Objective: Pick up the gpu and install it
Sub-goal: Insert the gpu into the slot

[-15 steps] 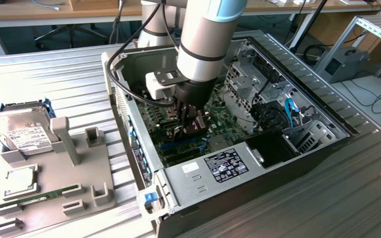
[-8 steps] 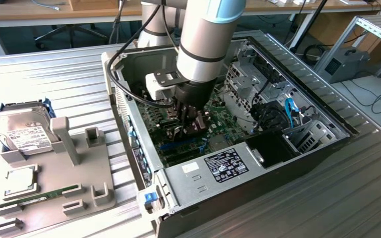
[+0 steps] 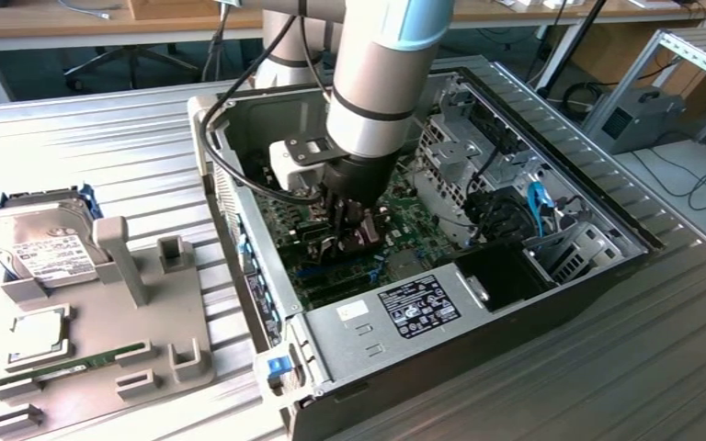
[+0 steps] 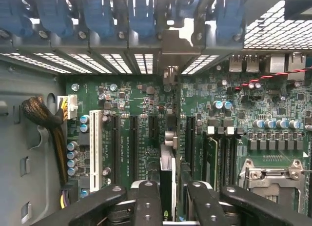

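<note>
I see black two-finger hand [image 4: 168, 206] pinching thin edge-on gpu card [image 4: 166, 179] over green mobo [image 4: 146, 104] slots; misalignment w/ slot risks jam.

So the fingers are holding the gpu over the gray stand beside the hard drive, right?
No. The fingers hold the gpu inside the open computer case, above the motherboard slots, not over the gray stand. The wrist view shows it best.

An open computer case [image 3: 451, 303] lies on the ribbed metal table [image 3: 108, 147] around my pincer, its green motherboard [image 4: 146, 113] exposed beneath. Well away from my pincer, a silver hard drive [image 3: 37, 241] leans in a grey holder [image 3: 108, 340].
</note>
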Tool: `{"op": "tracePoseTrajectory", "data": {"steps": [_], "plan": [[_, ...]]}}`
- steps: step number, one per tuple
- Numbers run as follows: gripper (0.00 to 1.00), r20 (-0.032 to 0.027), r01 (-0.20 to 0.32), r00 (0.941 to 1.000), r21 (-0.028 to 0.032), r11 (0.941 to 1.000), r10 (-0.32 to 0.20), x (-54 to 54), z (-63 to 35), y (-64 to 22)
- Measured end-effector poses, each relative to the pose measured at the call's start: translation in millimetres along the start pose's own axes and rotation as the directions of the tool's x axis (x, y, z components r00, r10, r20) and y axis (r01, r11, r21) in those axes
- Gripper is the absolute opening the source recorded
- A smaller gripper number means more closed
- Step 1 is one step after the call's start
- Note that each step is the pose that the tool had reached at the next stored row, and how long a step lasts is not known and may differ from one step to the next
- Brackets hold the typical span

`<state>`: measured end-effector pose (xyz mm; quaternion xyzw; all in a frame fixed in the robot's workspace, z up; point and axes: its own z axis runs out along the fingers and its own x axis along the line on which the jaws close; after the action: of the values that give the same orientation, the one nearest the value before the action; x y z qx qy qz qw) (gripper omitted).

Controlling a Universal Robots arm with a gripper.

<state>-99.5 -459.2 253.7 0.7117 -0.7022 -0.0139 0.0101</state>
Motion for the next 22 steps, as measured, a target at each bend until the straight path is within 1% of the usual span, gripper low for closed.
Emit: {"op": "tracePoseTrajectory", "data": {"steps": [11, 12, 14, 15, 17, 19, 22], "plan": [[0.27, 0.001, 0.0, 1.0, 0.0005, 1.0, 0.0, -0.1, 1.0, -0.1], [0.33, 0.0011, 0.0, 1.0, 0.0006, 1.0, 0.0, -0.1, 1.0, -0.1], [0.33, 0.0008, 0.0, 1.0, 0.0005, 1.0, 0.0, -0.1, 0.9, -0.1], [0.4, 0.0006, 0.0, 1.0, 0.0004, 1.0, 0.0, -0.1, 0.8, -0.1], [0.4, 0.0005, 0.0, 1.0, 0.0003, 1.0, 0.0, -0.1, 0.7, -0.1], [0.4, 0.0005, 0.0, 1.0, 0.0003, 1.0, 0.0, -0.1, -1.6, 0.0], [0.4, 0.0004, 0.0, 1.0, 0.0009, 1.0, 0.0, -2.3, -9.9, 0.3]]}}
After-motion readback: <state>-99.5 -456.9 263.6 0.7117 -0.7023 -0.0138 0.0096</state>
